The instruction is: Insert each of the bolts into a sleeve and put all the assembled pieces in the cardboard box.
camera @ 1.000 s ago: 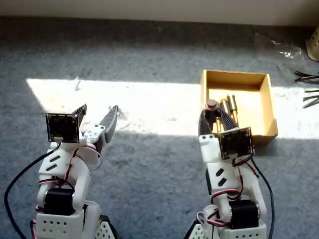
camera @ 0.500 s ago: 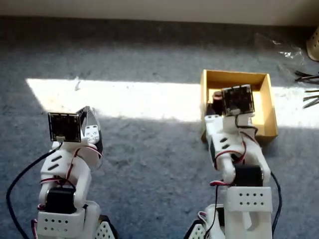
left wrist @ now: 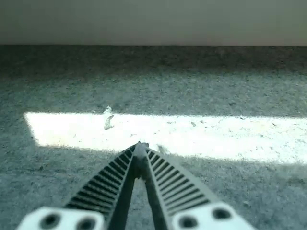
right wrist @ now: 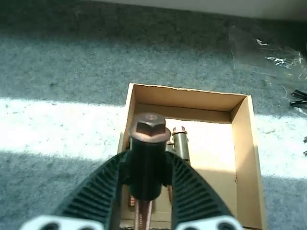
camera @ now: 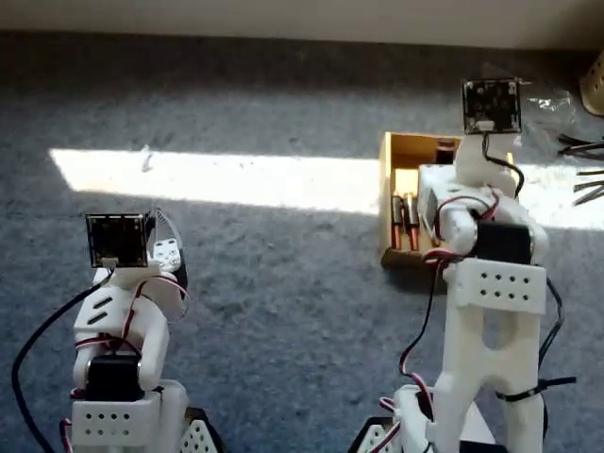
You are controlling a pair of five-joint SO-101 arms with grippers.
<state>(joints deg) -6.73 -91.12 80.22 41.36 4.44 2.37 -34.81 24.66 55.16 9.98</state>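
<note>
Above the box (right wrist: 242,139) with pieces (right wrist: 180,143) inside, gripping a sleeved bolt (right wrist: 148,132) head-up with the right gripper (right wrist: 147,163). Over carpet (left wrist: 216,81), holding nothing with the left gripper (left wrist: 140,148), tips pinched together.

clutter i see
grey carpet (camera: 283,311) with a sunlit strip (camera: 236,184); clear plastic (camera: 545,97) and black ties (camera: 583,144) at two o'clock.

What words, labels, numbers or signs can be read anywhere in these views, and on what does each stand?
None can be read.
The cardboard box has plain walls.
The bolt held in the right pincer may have a stamp on its head, but it is too blurred to read.
The wrist camera boards show no legible print.
The plastic wrap beyond the box carries no readable print.
</note>
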